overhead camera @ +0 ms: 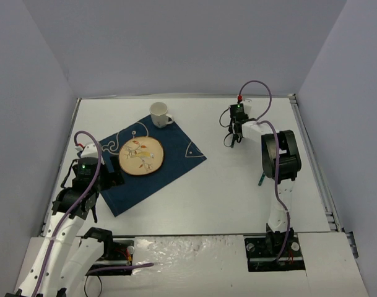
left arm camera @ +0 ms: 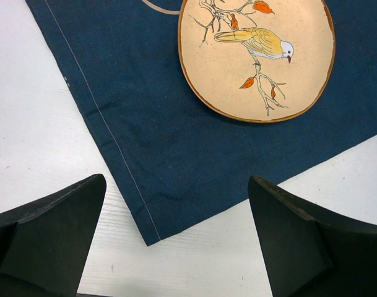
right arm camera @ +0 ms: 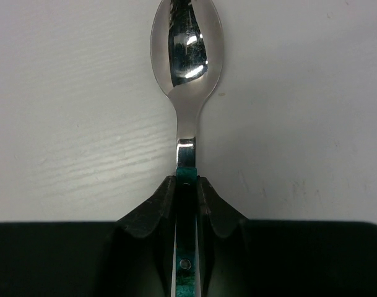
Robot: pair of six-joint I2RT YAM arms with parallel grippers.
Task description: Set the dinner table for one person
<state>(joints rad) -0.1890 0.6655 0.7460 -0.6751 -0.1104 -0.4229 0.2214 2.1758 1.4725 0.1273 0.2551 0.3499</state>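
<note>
The white dinner table (overhead camera: 238, 185) carries a dark blue placemat (overhead camera: 148, 179) with a tan plate (overhead camera: 140, 156) painted with a bird, and a white cup (overhead camera: 160, 114) at the mat's far corner. My left gripper (overhead camera: 92, 185) is open and empty above the mat's near left corner (left arm camera: 148, 238); the plate (left arm camera: 256, 55) shows beyond it. My right gripper (overhead camera: 236, 133) is shut on a spoon (right arm camera: 187, 55) with a shiny bowl and teal handle, held by the handle just above the table, right of the mat.
Grey walls enclose the table on three sides. A metal rail (overhead camera: 315, 167) runs along the right edge. The arm bases and cables sit at the near edge.
</note>
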